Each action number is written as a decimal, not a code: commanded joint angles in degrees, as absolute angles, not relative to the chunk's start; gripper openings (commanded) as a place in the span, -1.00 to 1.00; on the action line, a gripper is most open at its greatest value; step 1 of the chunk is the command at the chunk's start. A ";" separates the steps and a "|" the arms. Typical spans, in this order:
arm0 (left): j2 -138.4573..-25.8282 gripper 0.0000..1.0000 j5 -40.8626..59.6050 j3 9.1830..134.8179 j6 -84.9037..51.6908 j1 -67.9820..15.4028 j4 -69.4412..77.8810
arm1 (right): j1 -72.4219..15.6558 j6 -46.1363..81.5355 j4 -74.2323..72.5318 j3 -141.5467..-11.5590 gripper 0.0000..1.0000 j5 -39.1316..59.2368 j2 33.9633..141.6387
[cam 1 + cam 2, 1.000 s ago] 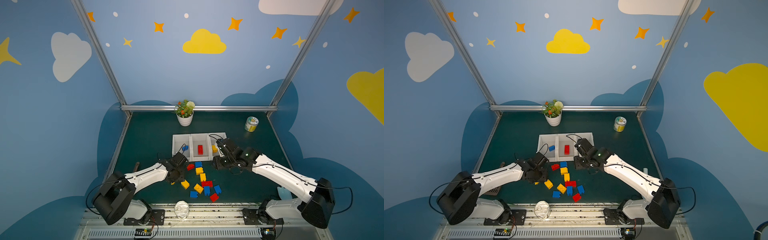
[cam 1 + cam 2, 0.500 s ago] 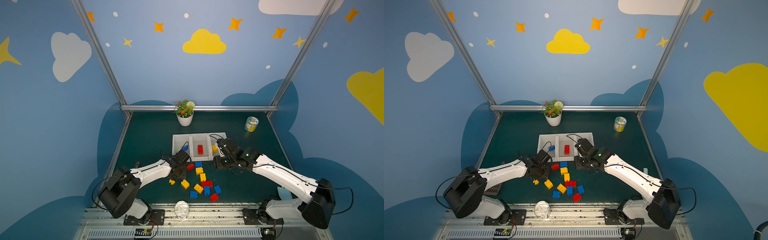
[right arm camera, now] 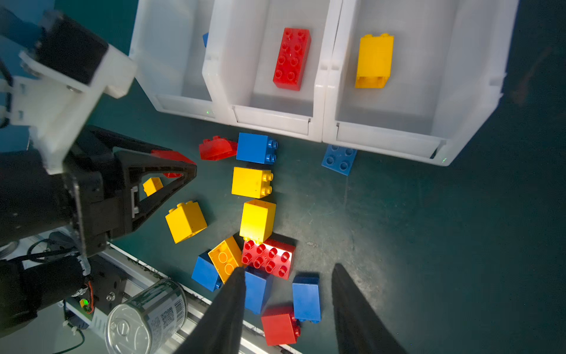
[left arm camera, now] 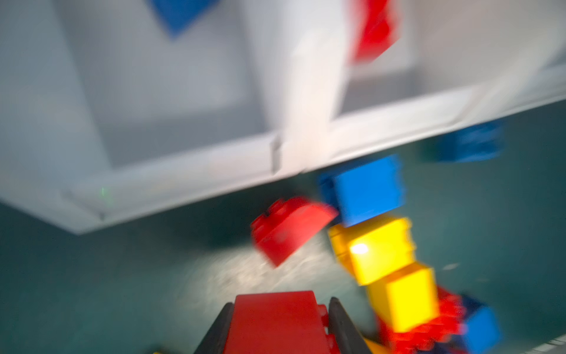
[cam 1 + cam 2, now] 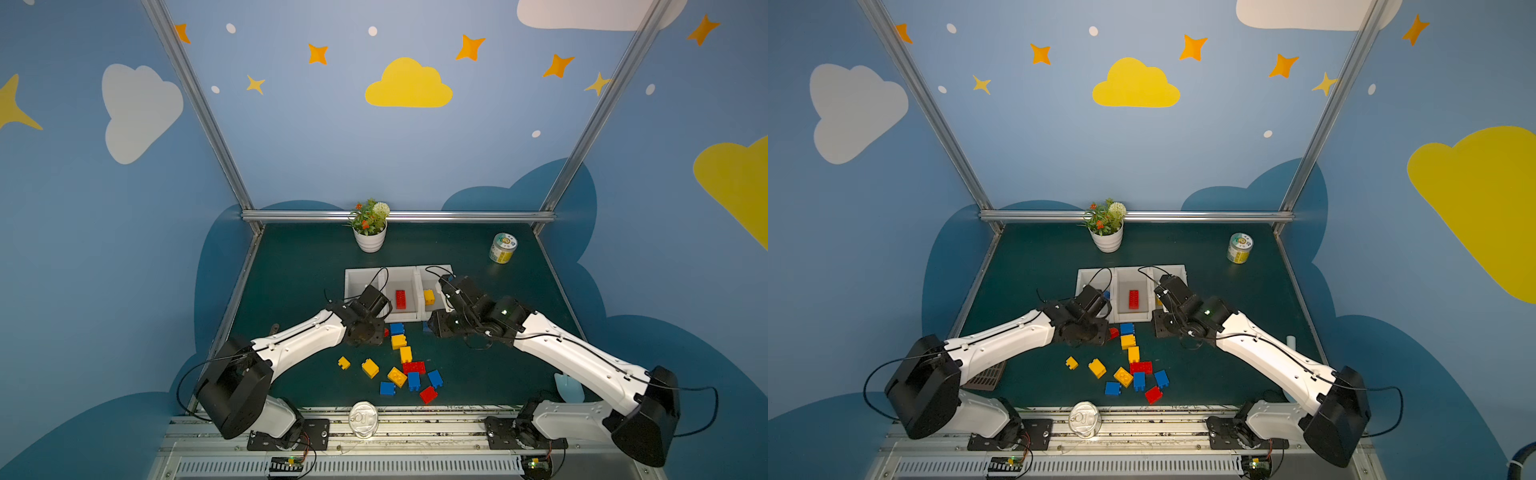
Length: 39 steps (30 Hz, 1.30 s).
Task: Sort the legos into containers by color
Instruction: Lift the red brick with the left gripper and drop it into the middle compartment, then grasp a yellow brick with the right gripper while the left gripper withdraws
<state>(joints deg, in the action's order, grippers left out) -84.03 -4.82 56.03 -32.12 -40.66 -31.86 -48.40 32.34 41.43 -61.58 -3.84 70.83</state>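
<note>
Dark green matting (image 5: 311, 266) covers the floor of the cell, which has blue walls painted with clouds. I see the left arm (image 5: 299, 336) stretched diagonally from its base at the near edge toward the containers (image 5: 380, 272), forearm low, wrist just short of the leftmost bin. The left gripper (image 4: 277, 308) pinches a red brick (image 4: 275, 328) between its fingers. The right arm (image 5: 573, 357) mirrors it, wrist bent beside the near rim of the rightmost bin. The right gripper (image 3: 288, 268) points down at the loose legos (image 5: 405, 365) on the matting in front of the bins, fingers spread, nothing between them. The middle bin holds a long red brick (image 5: 400, 299) and the right bin a yellow brick (image 5: 428, 296).
</note>
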 commanded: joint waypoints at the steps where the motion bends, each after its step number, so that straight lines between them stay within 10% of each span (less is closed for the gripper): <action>1: -86.96 -0.18 -3.78 61.62 -28.78 -40.74 -31.06 | -48.00 30.91 42.80 -59.82 -0.07 -6.42 67.56; 16: -114.23 -0.12 0.00 91.07 -19.77 -39.17 -38.32 | -47.79 33.40 39.03 -47.05 -0.09 -15.22 47.12; 39: -98.64 0.22 0.00 78.70 -22.83 -37.49 -32.94 | -48.16 35.77 42.40 -47.60 -0.06 -9.17 53.61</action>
<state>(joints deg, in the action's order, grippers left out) -101.58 -0.60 80.97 -21.76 -38.24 -33.95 -48.07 34.70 40.62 -47.55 -11.88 51.62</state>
